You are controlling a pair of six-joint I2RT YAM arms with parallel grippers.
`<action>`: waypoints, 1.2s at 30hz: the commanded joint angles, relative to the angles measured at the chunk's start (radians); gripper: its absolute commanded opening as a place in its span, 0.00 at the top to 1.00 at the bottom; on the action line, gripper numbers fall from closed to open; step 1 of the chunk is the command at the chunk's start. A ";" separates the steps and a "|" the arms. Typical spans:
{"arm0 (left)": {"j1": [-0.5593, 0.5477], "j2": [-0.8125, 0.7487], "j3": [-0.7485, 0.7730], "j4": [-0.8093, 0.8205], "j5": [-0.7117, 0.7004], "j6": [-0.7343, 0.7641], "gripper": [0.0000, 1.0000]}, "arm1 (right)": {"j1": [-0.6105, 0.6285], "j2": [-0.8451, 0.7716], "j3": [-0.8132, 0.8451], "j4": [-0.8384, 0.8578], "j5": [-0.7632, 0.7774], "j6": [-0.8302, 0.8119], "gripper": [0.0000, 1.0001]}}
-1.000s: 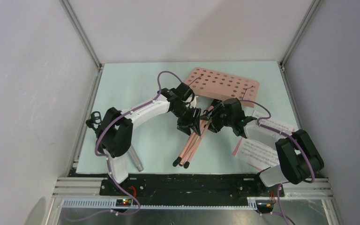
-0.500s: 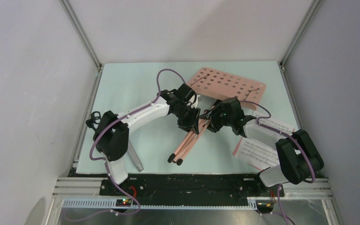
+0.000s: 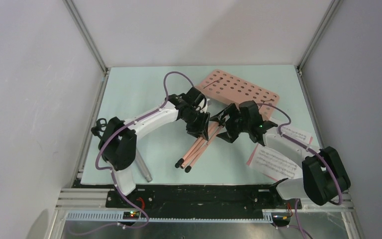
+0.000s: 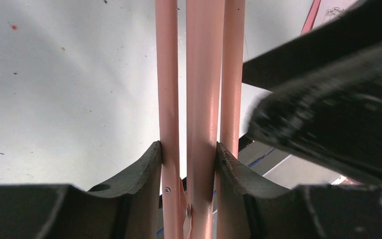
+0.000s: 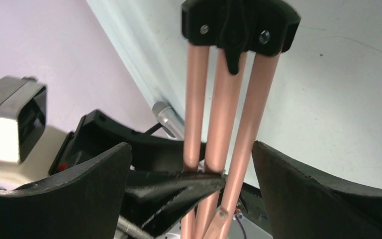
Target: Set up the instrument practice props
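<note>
From above, both my arms reach inward from the near edge and meet mid-table. My left claw (image 3: 200,130) points down onto the folded legs (image 3: 195,153) of the salmon-pink music stand (image 3: 241,90). The stand is held up over the pale table (image 3: 139,94), its perforated desk toward the far right and its black-tipped feet toward me. My right claw (image 3: 225,127) hangs just beside the left one, at the same bundle. The sheet-music pages (image 3: 274,162) lie at the near right, partly under my right forearm. The grey microphone (image 3: 143,169) lies by my left base.

Left wrist: my fingers (image 4: 146,167) pinch narrow on the pink tubes, touching them on both sides. A third tube runs just outside the right finger.

Right wrist: my fingers (image 5: 79,199) stand wide. The three tubes pass between them untouched and meet in a black hub (image 5: 238,25).
</note>
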 commanded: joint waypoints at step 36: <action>0.061 -0.089 0.284 0.052 0.259 -0.296 1.00 | -0.193 -0.359 -0.596 0.595 0.144 0.263 0.25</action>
